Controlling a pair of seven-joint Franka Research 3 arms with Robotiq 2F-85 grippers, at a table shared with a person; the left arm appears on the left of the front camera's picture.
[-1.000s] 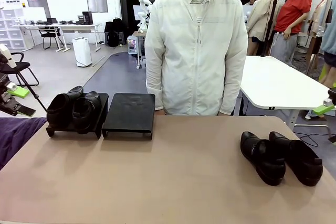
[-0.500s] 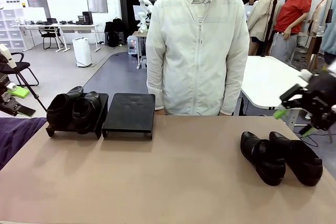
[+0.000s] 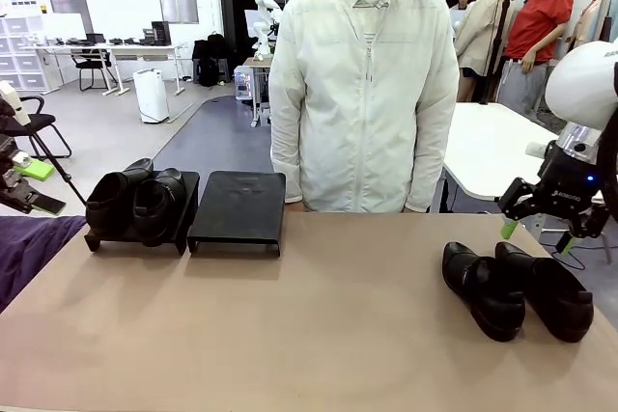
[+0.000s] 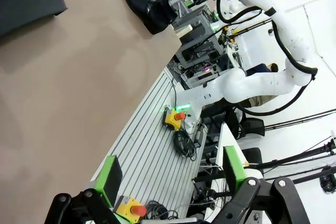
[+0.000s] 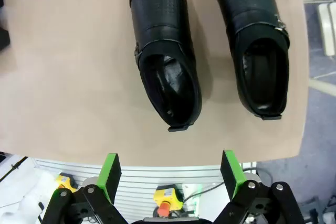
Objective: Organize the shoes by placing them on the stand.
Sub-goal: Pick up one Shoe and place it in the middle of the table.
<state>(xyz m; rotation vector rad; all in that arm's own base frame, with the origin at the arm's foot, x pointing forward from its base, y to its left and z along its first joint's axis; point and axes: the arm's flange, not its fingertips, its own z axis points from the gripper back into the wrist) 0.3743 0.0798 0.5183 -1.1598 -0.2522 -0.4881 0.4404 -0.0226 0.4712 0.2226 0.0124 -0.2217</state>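
Observation:
Two black shoes (image 3: 135,202) sit side by side on the left stand (image 3: 95,238). Beside it, the second stand (image 3: 238,207) has a bare top. Another shoe (image 3: 481,288) and its partner (image 3: 546,288) lie on the table at the right, toes away from me. My right gripper (image 3: 537,236) hangs open just above and behind this pair. In the right wrist view the left shoe (image 5: 165,51) and right shoe (image 5: 254,40) lie ahead of the open gripper (image 5: 171,174). My left gripper (image 3: 41,187) stands open at the table's far left, its fingers (image 4: 110,174) holding nothing.
A person in a white jacket (image 3: 362,94) stands at the far edge behind the table's middle. A purple cloth (image 3: 29,248) lies beyond the table's left edge. The tan tabletop (image 3: 338,306) is bare between the stands and the right pair.
My right arm has swung in from the right edge and now hangs over the pair of shoes on the table. The left arm and the shoes have not moved.

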